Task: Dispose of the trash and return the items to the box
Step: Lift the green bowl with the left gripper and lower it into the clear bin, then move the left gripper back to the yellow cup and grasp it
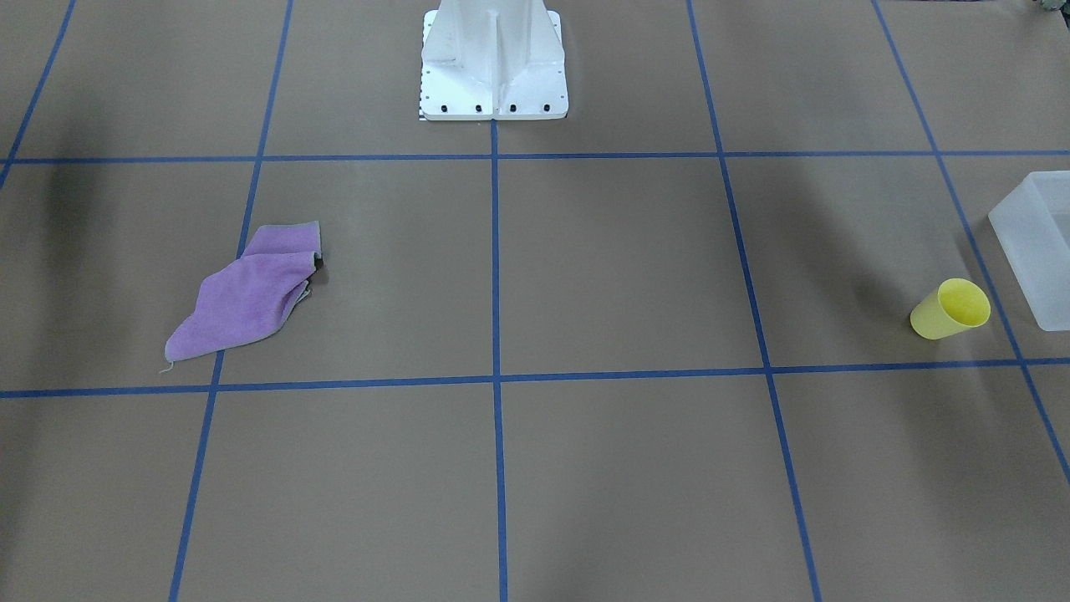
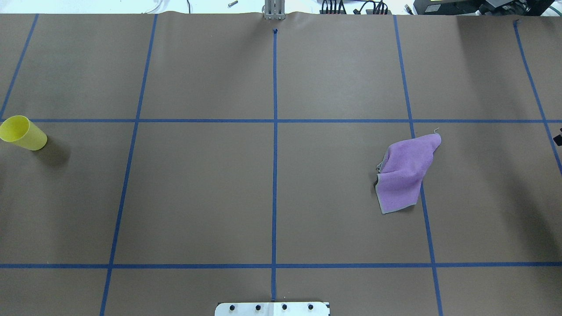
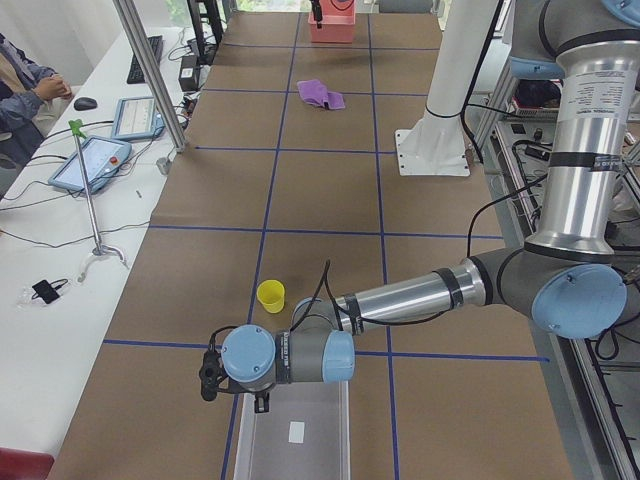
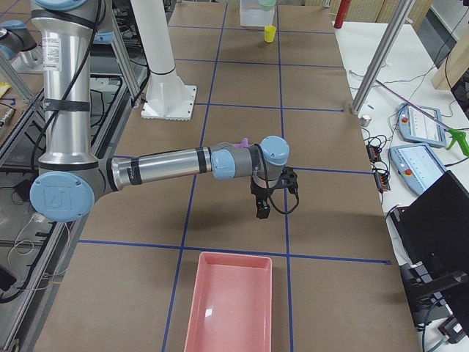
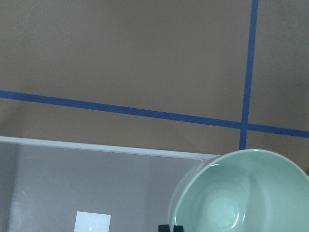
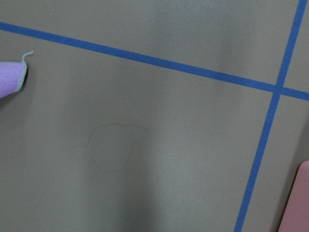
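**Nearest, robot's left end of the table**
- Box (image 5: 58,183): frosted white, open; inside it only a small white label shows.
- Left gripper (image 5: 171,228): hangs over the box's end. Only two dark tips show at the wrist view's bottom edge, so the hold is a judgement: pinched on the near rim of the pale green bowl (image 5: 236,193).
- The bowl: mouth up, empty, raised above the box. It seems to hang over the box, near its end.

**Next out**
- Yellow cup (image 3: 271,296): upright on the table (image 2: 197,197), near the box but apart from it, not yet returned. The left forearm passes close by it.

**Mid-table and beyond**
- Purple cloth (image 2: 406,173): crumpled, lying across a tape line.
- Right gripper (image 4: 262,205): pointing down above bare paper between the cloth and the pink tray (image 4: 231,301); whether its jaws are parted cannot be told.

**Hazards, as judged**
- Let go here, the bowl may strike the wall and tip outside the box.
- A one-sided rim pinch may let the bowl swing or slip.
- A sweeping forearm could topple the cup
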